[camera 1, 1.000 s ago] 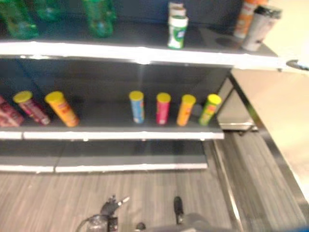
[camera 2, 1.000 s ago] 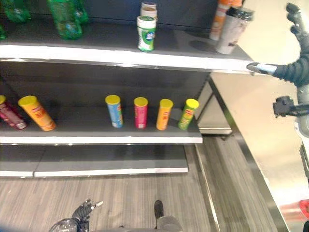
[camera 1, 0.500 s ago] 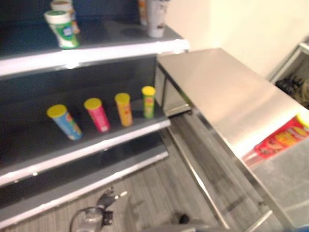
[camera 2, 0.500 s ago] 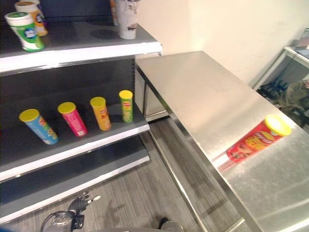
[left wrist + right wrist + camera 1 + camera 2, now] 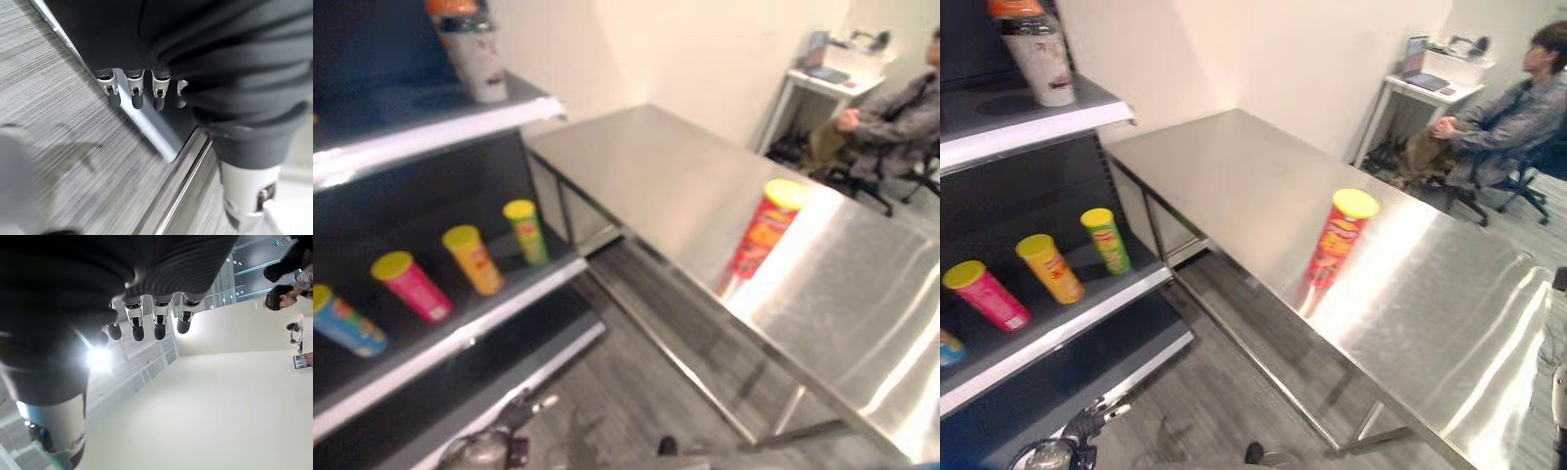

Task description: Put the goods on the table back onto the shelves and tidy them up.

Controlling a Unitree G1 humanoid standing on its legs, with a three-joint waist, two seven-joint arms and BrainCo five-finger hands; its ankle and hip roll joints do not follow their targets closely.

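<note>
1. We look down on a steel tabletop (image 5: 1253,186) and one red can with a yellow lid (image 5: 1337,240) stands upright on it, alone near the edge that faces the shelves (image 5: 1058,323).
2. Taking that red can as our mark: the shelves rise well apart from it, across a strip of grey floor (image 5: 1234,392).
3. On the middle shelf board we count a green can (image 5: 1107,240) closest to the red can, then an orange can (image 5: 1050,267), then a pink can (image 5: 986,295), all yellow-lidded and leaning a little.
4. A blue can (image 5: 342,320) sits beyond the pink one, farthest from the red can.
5. Up on the top board, a pale cup with a dark lid (image 5: 1038,59) stands near the corner on the side toward the red can.
6. Our left hand (image 5: 142,90) hangs low over the floor, well short of the red can; its wrist view has the fingers (image 5: 134,95) in a relaxed row, pointing down, holding nothing.
7. Our right hand (image 5: 146,320) is lifted clear too; its wrist view shows the fingers (image 5: 159,325) loose and straight in a row, released, nothing held.
8. Far past the red can, beyond the tabletop, a person (image 5: 1498,117) sits in a chair beside a small white desk (image 5: 1420,93).
</note>
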